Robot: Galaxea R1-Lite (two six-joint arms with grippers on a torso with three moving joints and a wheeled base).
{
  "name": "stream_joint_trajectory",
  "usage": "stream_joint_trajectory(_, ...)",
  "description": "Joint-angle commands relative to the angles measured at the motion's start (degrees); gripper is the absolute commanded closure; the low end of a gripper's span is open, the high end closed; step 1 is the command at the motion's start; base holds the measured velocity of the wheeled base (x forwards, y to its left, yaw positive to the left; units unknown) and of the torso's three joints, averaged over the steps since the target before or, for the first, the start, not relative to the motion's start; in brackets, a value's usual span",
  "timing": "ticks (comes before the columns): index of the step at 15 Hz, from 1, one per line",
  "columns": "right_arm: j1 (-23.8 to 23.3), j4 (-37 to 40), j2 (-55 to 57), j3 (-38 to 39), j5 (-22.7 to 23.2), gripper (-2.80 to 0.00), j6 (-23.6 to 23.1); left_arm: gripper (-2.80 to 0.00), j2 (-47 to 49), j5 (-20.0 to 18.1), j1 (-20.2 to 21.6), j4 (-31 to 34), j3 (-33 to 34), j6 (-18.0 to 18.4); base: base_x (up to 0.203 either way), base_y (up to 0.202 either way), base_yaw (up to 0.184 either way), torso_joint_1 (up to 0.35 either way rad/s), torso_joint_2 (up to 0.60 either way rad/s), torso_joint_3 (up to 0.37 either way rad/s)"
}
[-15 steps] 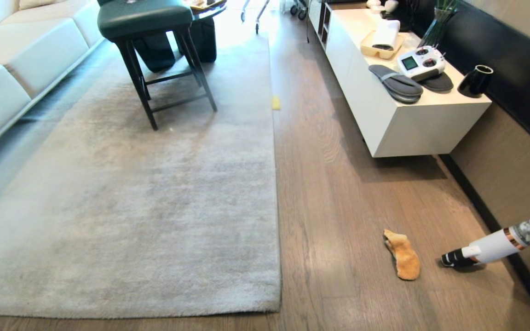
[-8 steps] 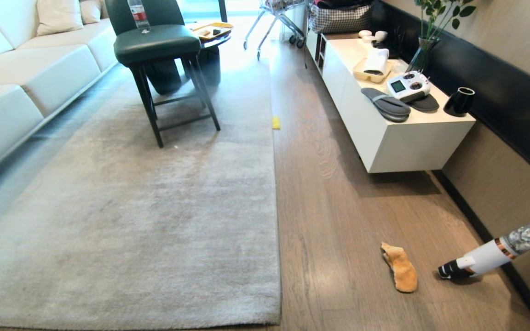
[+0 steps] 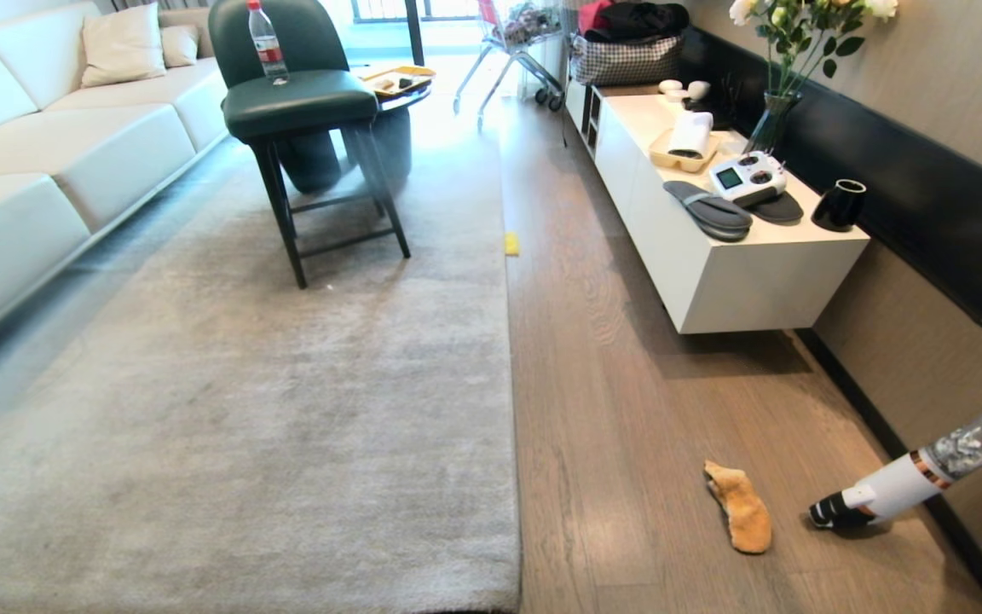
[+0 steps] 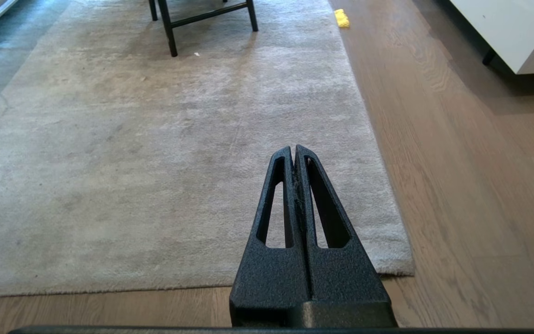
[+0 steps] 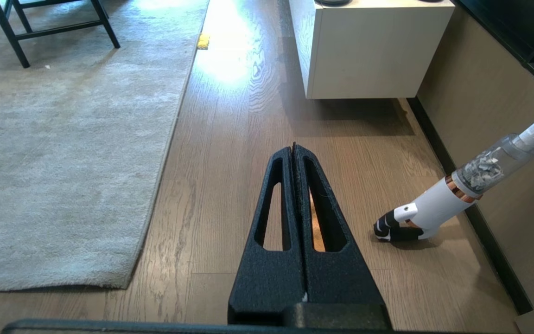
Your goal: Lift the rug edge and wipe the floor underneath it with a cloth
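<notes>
Head view: pale grey short-pile rug edge (image 3: 510, 409) flat on grey-brown wood-grain floor (image 3: 619, 401), orange-tan fluffy cloth (image 3: 740, 508) loose beside white stick vacuum (image 3: 900, 486), neither arm visible | Left wrist view: left gripper (image 4: 294, 157) clenched, empty, above rug corner, likely for lifting | Right wrist view: right gripper (image 5: 293, 155) clenched, empty, cloth mostly hidden behind it, probably the cloth hand.
</notes>
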Motion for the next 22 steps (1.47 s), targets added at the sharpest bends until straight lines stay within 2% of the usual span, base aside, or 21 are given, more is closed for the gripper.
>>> stream_joint_trajectory(1,0.0,-0.1,0.1,0.0,0.0,0.0,0.0,0.0,0.0,0.0,0.0,0.0,0.0,-0.1,0.0,0.0,0.0,0.0,0.0,0.0)
stream_joint_trajectory(22,-0.1,-0.1,0.1,0.0,0.0,0.0,-0.2,0.0,0.0,0.1,0.0,0.0,0.0,-0.1,0.0,0.0,0.0,0.0,0.0,0.0)
